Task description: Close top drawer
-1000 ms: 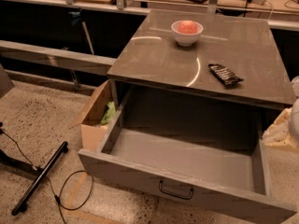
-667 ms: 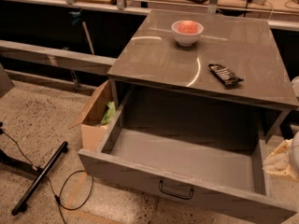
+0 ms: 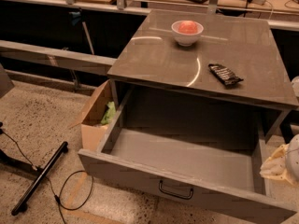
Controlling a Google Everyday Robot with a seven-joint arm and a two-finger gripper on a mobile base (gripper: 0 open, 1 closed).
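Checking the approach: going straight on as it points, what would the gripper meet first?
The gripper, at the frame's right edge, points leftward. It would probably first meet the right side wall of the open top drawer, though depth is unclear.

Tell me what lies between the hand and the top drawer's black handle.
In the camera view, the hand sits at the right edge, outside the top drawer. Only the drawer's own right wall and front panel lie before the handle.
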